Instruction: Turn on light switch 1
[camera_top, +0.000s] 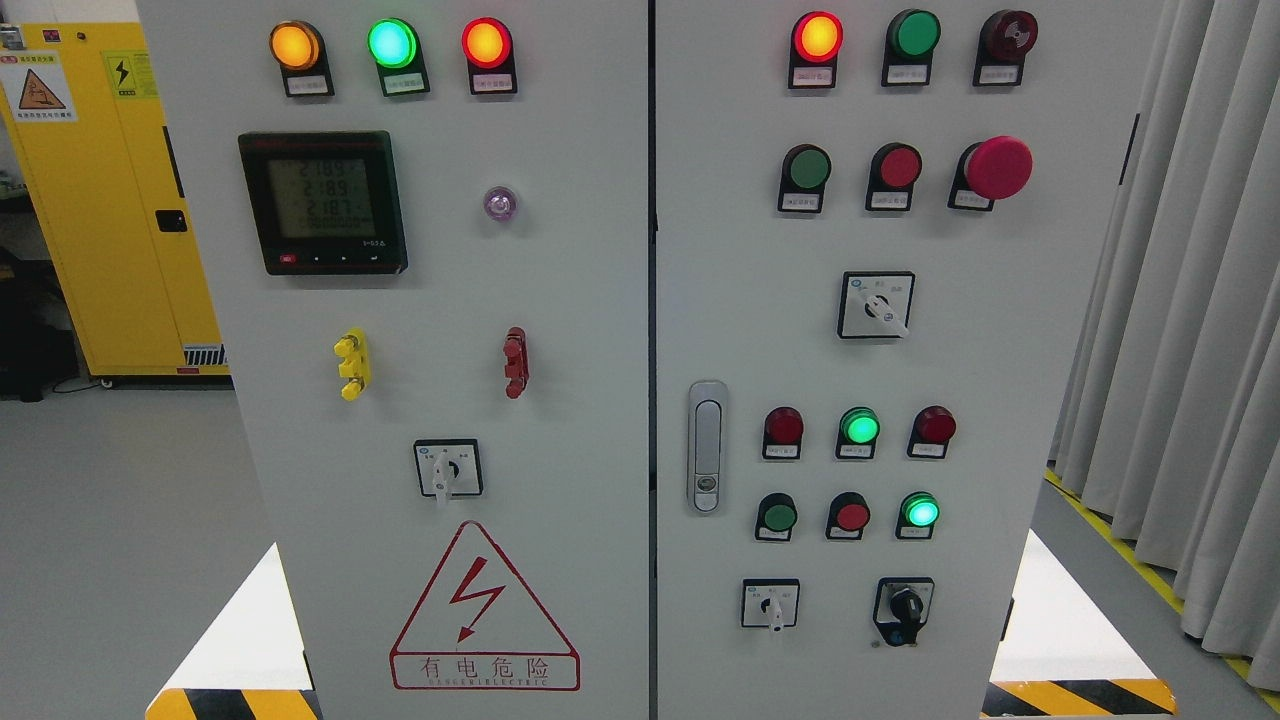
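Head view of a two-door electrical cabinet (560, 300). Left door: three lit lamps along the top, amber (295, 45), green (391, 43) and red (486, 43); a meter (322, 202); a yellow (352, 364) and a red (515, 362) handle; a rotary switch (448, 468); a hazard triangle (484, 608). Right door: rows of lamps and push buttons, a red mushroom button (997, 167), a selector (876, 305), a door latch (707, 446), and near the bottom a white-knob switch (770, 604) and a black-knob switch (904, 610). Labels are too small to read, so which control is light switch 1 cannot be told. Neither hand is in view; their state cannot be told. Judged from this, reach and actuation both remain.
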